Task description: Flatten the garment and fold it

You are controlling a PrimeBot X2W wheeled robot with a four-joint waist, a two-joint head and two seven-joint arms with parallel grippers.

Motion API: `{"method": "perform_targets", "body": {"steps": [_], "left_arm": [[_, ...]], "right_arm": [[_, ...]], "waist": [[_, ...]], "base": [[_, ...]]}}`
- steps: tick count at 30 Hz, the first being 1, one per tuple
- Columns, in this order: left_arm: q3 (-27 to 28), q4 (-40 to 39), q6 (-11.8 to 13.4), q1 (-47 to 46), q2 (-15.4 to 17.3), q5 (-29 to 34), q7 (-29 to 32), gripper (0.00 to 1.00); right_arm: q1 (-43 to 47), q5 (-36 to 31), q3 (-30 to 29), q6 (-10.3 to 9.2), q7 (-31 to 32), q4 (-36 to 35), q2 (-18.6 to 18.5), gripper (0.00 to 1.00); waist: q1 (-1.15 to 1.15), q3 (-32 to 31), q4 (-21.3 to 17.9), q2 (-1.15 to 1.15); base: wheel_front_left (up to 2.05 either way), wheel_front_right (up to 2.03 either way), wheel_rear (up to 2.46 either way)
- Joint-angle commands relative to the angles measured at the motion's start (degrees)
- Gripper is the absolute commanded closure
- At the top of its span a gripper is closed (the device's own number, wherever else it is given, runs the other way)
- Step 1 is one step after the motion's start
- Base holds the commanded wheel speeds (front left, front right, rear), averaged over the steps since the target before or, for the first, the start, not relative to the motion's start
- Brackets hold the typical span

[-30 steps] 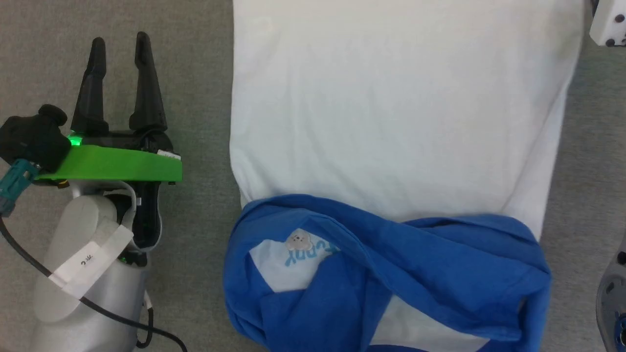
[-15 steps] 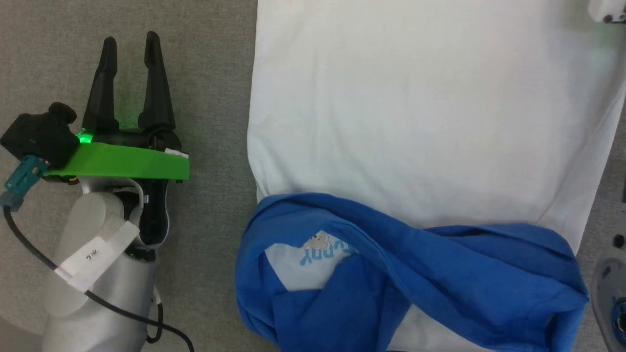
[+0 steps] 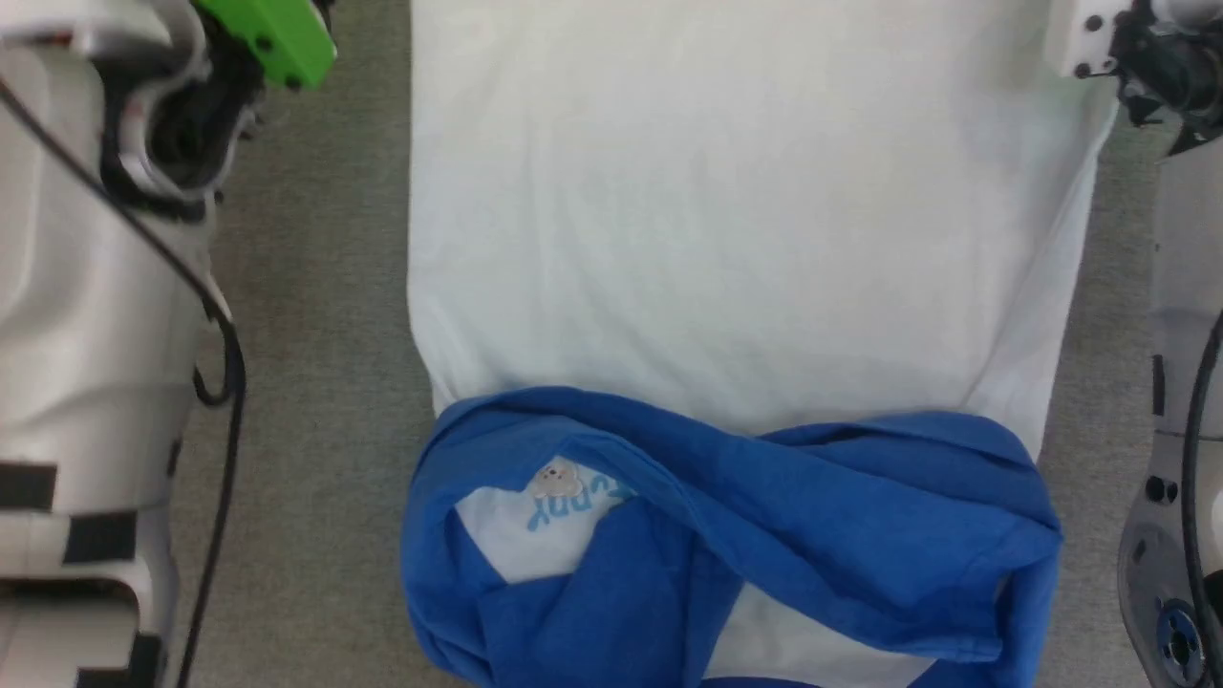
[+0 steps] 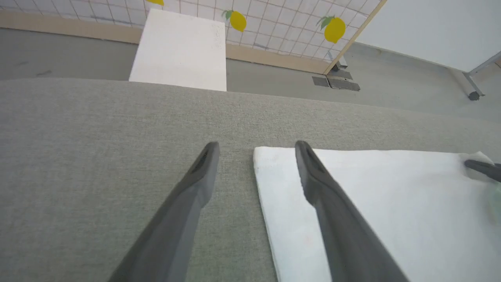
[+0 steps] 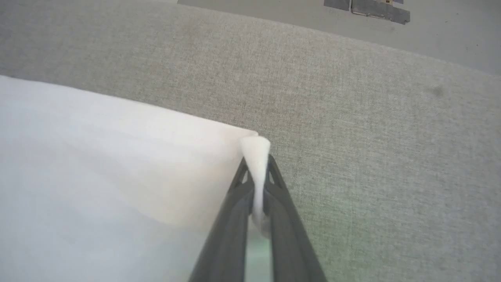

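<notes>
Now we are working over the grey table (image 3: pixel 315 382), where the garment (image 3: pixel 726 239) is lying spread flat, blue sleeves (image 3: pixel 812 497) bunching at its near end. Our right hand (image 5: pixel 256 160) is pinching one far hem corner shut, while our left hand (image 4: pixel 254 147) is hovering wide open over the other corner, holding nothing. We are judging this the grasp before folding: the left needs closing so both lift together.

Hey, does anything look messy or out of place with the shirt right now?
Yes. The garment has its blue sleeves bunched in a twisted heap at the near end, partly hiding the bear logo. The rest lies flat. The right hand pinches a far corner.
</notes>
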Motion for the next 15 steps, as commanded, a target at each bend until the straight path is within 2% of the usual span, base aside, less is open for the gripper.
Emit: {"method": "perform_targets", "body": {"steps": [1,6,10,15], "left_arm": [[-0.97,1.80,0.64,-2.83,0.73,-0.86,4.58,0.00],[-4.40,6.69,3.34,-8.90,3.00,-0.51,19.13,0.00],[-5.71,7.90,4.31,-9.84,4.08,0.35,22.67,0.00],[-6.95,9.39,4.36,-8.27,4.89,0.51,24.99,0.00]], "right_arm": [[-0.23,0.89,0.94,-0.09,-0.57,0.22,0.22,1.00],[-0.97,3.08,4.13,-0.09,-1.53,0.05,0.65,1.00],[-1.07,4.53,6.04,-0.09,-2.32,0.04,0.68,1.00],[-0.92,5.50,7.18,-0.09,-2.98,0.22,0.18,1.00]], "waist": [[-0.01,0.80,-2.10,0.00],[-0.01,2.50,-4.71,0.00],[-0.01,3.74,-5.87,0.00],[-0.01,4.50,-6.38,0.00]], "base": [[0.00,0.00,0.00],[0.00,0.00,0.00],[0.00,0.00,0.00],[0.00,0.00,0.00]]}}
